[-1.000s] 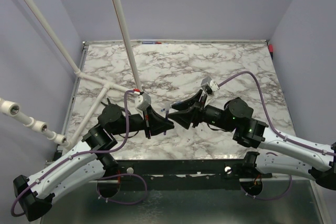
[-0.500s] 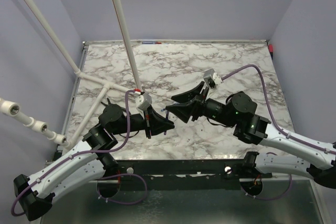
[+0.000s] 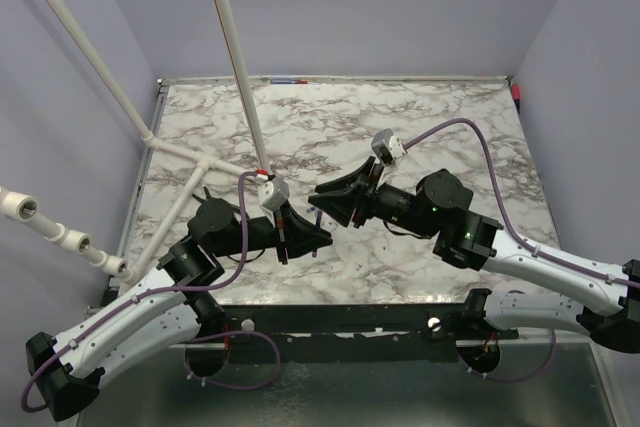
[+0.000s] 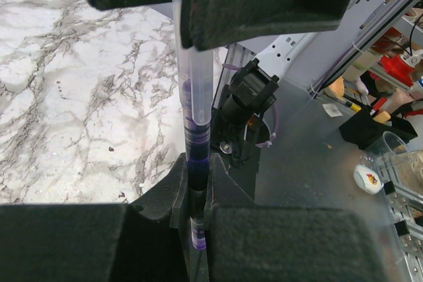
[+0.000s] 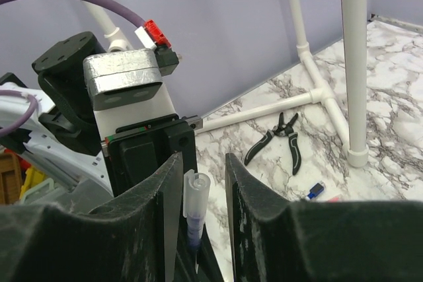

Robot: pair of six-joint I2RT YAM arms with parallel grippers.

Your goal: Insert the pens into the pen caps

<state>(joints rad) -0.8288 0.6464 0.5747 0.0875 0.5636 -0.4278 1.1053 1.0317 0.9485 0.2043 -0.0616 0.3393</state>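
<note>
The left pincer (image 4: 197,179) clamps the lower end of the slim clear-barrelled blue-ink plastic pen (image 4: 197,97), which runs up mid-frame in the left wrist view; the right pincer (image 5: 201,162), only partly open and straddling its top, should centre on the barrel before squeezing gently, lest it bend.

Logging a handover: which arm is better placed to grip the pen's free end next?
Right, probably. The right gripper is open and straddles the free end of the pen, while the left gripper is clamped on its other end.

One pen (image 4: 197,117), one blue cap (image 5: 316,190), one pair of pliers (image 5: 281,138)
</note>
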